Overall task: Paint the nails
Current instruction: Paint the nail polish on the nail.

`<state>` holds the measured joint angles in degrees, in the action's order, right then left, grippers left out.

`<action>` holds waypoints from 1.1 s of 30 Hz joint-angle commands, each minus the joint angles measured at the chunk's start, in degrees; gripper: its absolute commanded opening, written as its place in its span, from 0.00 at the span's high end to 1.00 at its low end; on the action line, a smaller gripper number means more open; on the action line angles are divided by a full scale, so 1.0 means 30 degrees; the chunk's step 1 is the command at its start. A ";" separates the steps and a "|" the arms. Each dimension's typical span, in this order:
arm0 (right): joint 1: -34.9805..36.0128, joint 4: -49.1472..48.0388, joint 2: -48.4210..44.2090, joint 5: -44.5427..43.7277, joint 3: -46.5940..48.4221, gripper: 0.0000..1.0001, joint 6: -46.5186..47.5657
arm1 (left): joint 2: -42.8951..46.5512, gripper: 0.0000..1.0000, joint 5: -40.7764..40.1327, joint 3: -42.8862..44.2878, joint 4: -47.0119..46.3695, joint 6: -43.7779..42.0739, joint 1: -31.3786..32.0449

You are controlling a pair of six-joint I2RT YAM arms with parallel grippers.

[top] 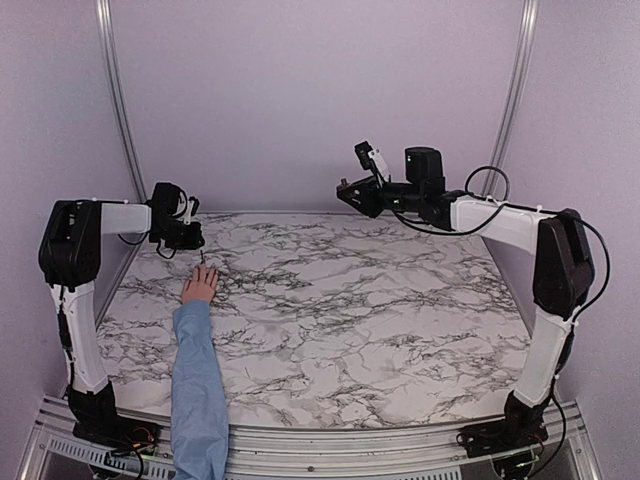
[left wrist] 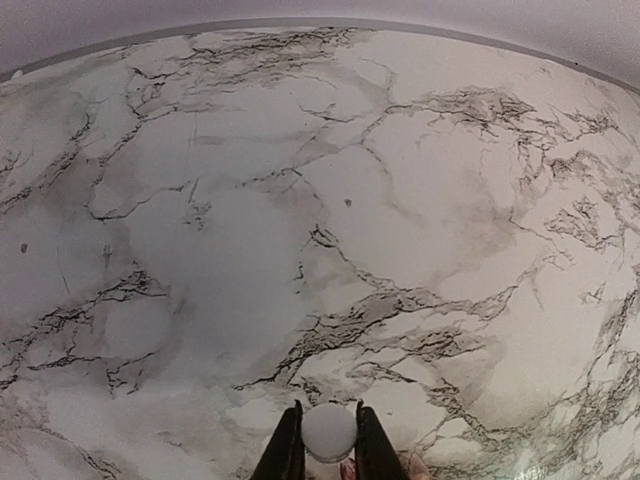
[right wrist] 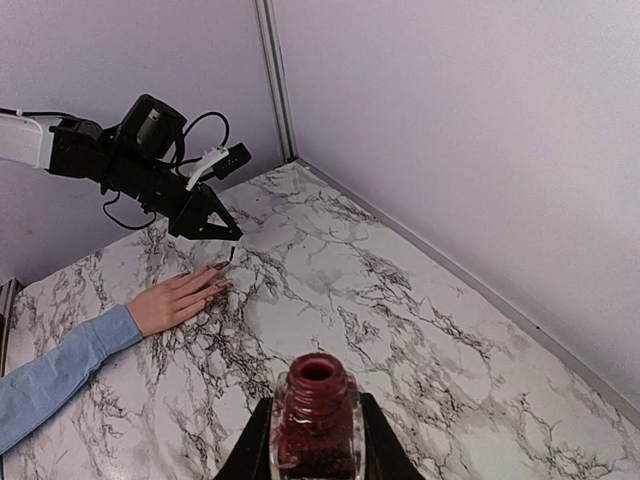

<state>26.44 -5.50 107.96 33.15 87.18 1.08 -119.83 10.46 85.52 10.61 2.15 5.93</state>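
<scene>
On the left, we see the left gripper [top: 198,243] reaching in over the table [top: 400,310] near its far-left corner. Its jaws are clamped on a round white cap [left wrist: 329,432], which fills the gap between them in the left wrist view. From the right wrist view, a thin brush [right wrist: 232,256] hangs from that gripper [right wrist: 226,234], tip down, right above the fingertips of a hand [right wrist: 180,298].

The hand [top: 200,286] lies flat, palm down, close to the left edge of the table, with the fingers pointing at the far edge. Its light blue sleeve [top: 197,380] runs back to the near edge. The nails [right wrist: 219,268] sit at the ends of those fingers, just under the brush. They are very small in every view. We make out only that the fingertips look a little darker than the skin, and we cannot tell whether the brush touches them.

Well apart to the right, the right gripper [top: 348,193] hangs high above the far part of the table, near the middle of the far edge. Its jaws squeeze a small open bottle [right wrist: 317,415] of dark red liquid, held upright with its mouth uncovered.
</scene>
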 commanded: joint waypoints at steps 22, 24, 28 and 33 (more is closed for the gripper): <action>-0.0140 -0.0410 -0.0917 0.0143 -0.0200 1.00 0.0127 | 0.2597 1.00 0.0631 -0.2100 -0.0442 -0.0022 -0.0110; -0.0140 -0.0397 -0.0981 0.0150 -0.0251 1.00 0.0123 | 0.2573 1.00 0.0706 -0.2141 -0.0511 -0.0015 -0.0103; -0.0140 -0.0374 -0.1015 0.0113 -0.0260 1.00 0.0137 | 0.2449 1.00 0.0789 -0.2035 -0.0534 0.0014 -0.0074; -0.0140 -0.0343 -0.1040 0.0113 -0.0231 1.00 0.0138 | 0.2147 1.00 0.0859 -0.1839 -0.0578 0.0131 -0.0045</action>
<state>26.44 -5.52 107.66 33.15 86.30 1.13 -114.10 12.10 79.75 10.13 2.20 5.85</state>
